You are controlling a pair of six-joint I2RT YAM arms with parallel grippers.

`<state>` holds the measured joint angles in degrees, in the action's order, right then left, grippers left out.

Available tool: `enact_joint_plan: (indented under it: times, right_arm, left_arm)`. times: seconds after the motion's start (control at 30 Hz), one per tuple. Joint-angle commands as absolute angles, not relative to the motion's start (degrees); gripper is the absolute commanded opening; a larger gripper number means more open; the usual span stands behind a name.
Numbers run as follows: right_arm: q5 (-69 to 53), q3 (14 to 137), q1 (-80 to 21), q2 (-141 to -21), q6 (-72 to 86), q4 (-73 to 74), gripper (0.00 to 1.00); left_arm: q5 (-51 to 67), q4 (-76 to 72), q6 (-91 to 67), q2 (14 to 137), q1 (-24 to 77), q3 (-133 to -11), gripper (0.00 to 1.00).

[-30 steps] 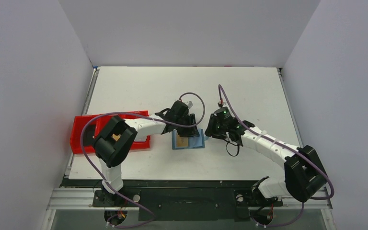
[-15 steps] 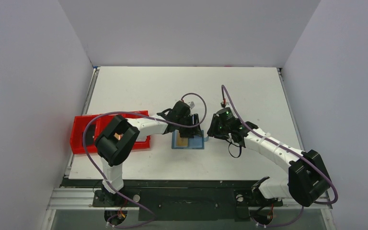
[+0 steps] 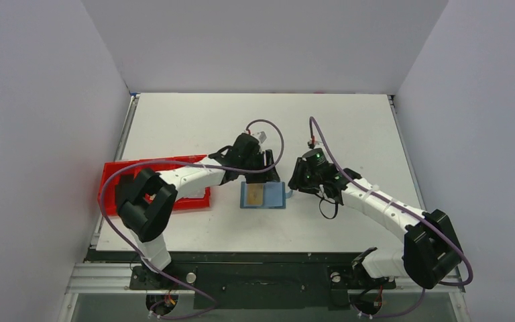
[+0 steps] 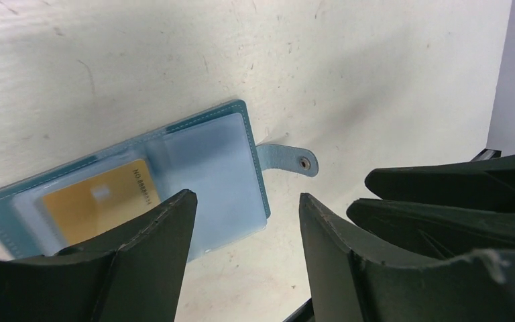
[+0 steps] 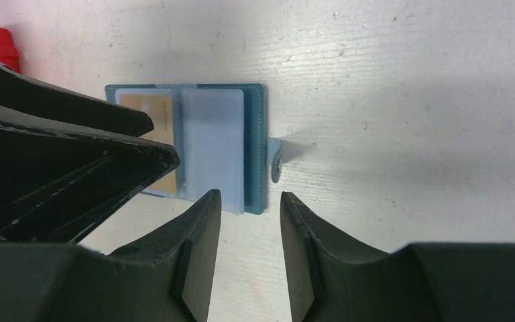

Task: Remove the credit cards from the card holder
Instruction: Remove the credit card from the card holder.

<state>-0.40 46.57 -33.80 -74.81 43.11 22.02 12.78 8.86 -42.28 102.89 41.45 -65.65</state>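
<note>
Lifted off the card holder [image 3: 263,195] since a second ago, the left gripper [image 3: 267,169] now hangs just past the holder's far edge, at its 12 o'clock. Its fingers are spread wider than before and hold nothing. Near the middle of the table, the holder lies open and flat. A gold card [image 4: 100,204] sits in its left clear pocket, the row of embossed digits too blurred to read. The snap tab [image 4: 288,159] sticks out at 3 o'clock, where the right gripper [image 5: 249,198] hovers, fingers parted and empty. A red tray [image 3: 110,181] lies at 9 o'clock.
</note>
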Motion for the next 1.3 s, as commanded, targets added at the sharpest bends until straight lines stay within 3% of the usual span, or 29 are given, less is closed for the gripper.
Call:
enact_joint_plan:
  times: [0.0, 0.37, 0.77, 1.27]
  right_arm:
    - [-1.7, 51.3, -34.9, -76.2, 43.1, 21.3, 0.35]
    - [-6.9, 57.3, -39.2, -88.2, 46.1, 15.1, 0.34]
    - [-11.4, 59.2, -39.1, -98.5, 47.5, 10.1, 0.28]
    - [-13.4, 57.3, -38.6, -102.1, 48.6, 6.1, 0.21]
  left_arm:
    - [9.9, 10.9, -39.7, 96.4, 38.4, -64.6, 0.56]
    - [11.3, 12.9, -37.3, 86.8, 29.6, -54.6, 0.55]
    - [13.4, 11.7, -36.7, 86.6, 27.6, -50.6, 0.53]
    - [16.2, 6.8, -38.2, 92.5, 29.8, -49.8, 0.38]
